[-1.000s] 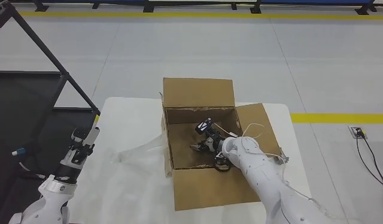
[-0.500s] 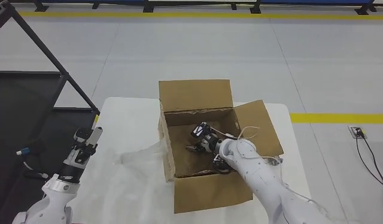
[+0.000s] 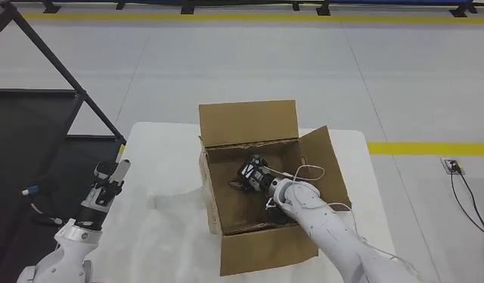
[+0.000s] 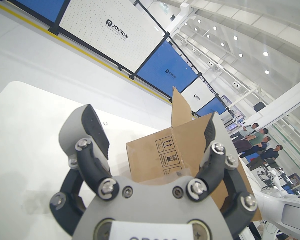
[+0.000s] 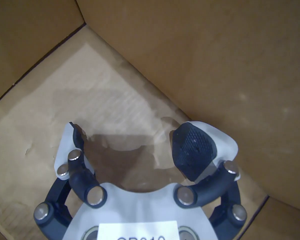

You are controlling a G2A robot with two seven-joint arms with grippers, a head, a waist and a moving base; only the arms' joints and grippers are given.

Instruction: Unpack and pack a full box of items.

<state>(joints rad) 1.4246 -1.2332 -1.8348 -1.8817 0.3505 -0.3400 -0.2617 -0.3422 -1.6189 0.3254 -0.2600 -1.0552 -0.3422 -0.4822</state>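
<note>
The fingers [image 5: 193, 148] of the right gripper [image 5: 130, 136] are found spread apart with nothing between them, held just above the bare floor of the box [image 5: 190, 38], close to one inner wall. Over the last second this gripper has been carried across the box interior toward the wall nearer the left arm. The box has been shifted and turned slightly the same way on the surface [image 3: 151, 147], apparently nudged by the arm, and its right flap now stands more upright. The left gripper [image 4: 151, 121] is likewise released and empty, held raised over the left part of the surface, well apart from the box and facing it; only a small drift is noted in it. A clear film [image 3: 178, 200] lies on the surface just beside the box. The box stands open at mid-surface. No item is seen on the part of its floor that is exposed, so nothing has been grasped in this pass. It is judged that either the unpacking is finished or the remaining contents lie hidden under the arm. Further sliding of the box is the main risk.
</note>
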